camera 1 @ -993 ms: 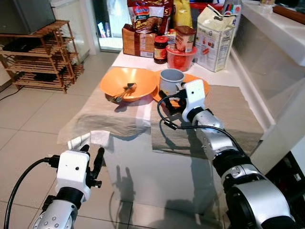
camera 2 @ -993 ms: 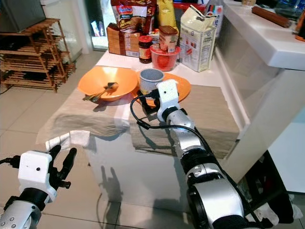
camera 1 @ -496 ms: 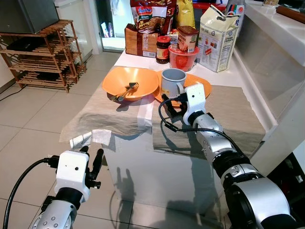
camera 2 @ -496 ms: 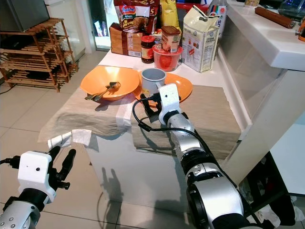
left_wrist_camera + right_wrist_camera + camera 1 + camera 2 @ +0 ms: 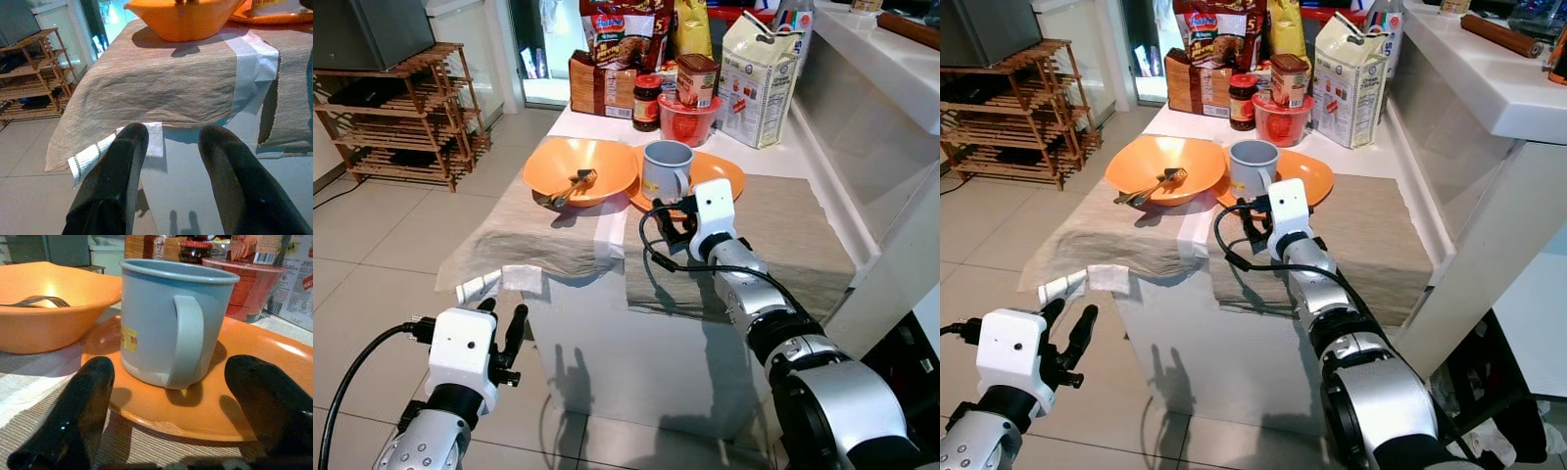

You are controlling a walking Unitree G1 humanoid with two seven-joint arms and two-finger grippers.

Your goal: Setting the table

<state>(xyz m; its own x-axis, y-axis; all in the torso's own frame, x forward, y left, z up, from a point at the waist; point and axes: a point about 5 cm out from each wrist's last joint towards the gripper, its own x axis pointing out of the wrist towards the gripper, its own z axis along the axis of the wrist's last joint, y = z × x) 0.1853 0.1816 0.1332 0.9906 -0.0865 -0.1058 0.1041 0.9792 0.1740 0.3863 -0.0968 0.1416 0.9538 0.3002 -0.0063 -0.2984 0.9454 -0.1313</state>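
With its two black fingers spread wide and holding nothing, the right gripper (image 5: 171, 431) sits low over the near edge of the orange plate (image 5: 720, 174), aimed straight at the grey mug (image 5: 667, 169) that stands upright on it. The mug lies dead ahead of the claw, just beyond the fingertips, its handle (image 5: 188, 340) turned toward them and running top to bottom. This arm is by far the nearer. The left gripper (image 5: 506, 333) hangs off the table's front edge, fingers likewise parted and empty. I count one mug, one plate, one orange bowl (image 5: 579, 168) beside it with a fork (image 5: 570, 186) resting inside, and two woven cloth mats (image 5: 759, 235) under them.
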